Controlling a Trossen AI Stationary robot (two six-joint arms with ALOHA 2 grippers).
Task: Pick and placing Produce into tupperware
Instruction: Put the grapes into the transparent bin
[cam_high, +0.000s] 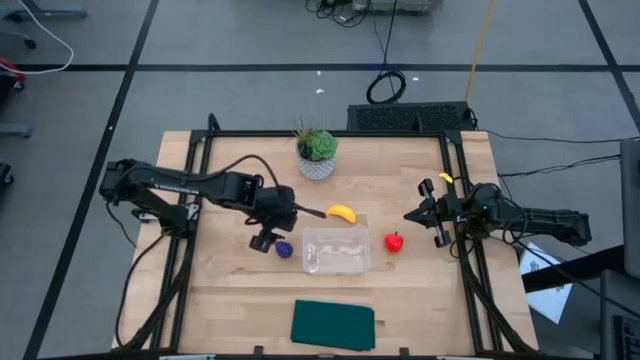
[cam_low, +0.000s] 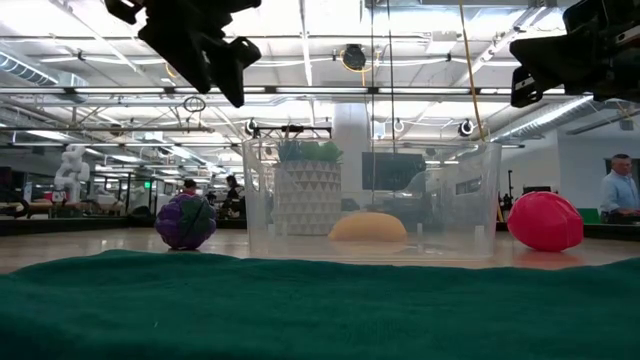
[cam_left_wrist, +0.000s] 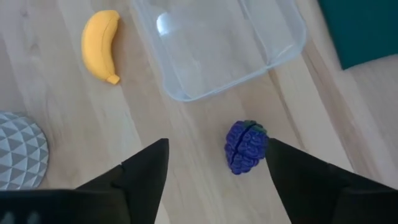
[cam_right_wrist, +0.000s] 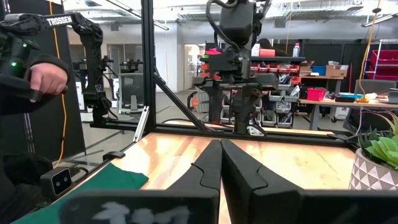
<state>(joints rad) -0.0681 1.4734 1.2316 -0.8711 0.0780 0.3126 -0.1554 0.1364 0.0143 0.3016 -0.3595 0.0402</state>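
Left end effector (cam_high: 270, 232): held above the worktop (cam_high: 230, 280), over the purple piece; fingers (cam_left_wrist: 146, 171) spread wide, nothing gripped.
Right end effector (cam_high: 420, 214): kept near the worktop's right edge, well apart from the produce; fingers (cam_right_wrist: 208, 168) pressed together, nothing held.
Purple piece (cam_left_wrist: 246, 147): lying on the wood just beside the container's left end, seen between the left fingers in the left wrist view.
Banana (cam_high: 342, 212): lying on the wood behind the container, outside it.
Red fruit (cam_high: 395, 242): set on the wood just right of the container.
Tupperware (cam_high: 336, 250): placed mid-worktop, clear, no produce seen inside.
Green cloth (cam_high: 333, 325): laid flat at the front edge.
Potted plant (cam_high: 317, 152): stood at the back.
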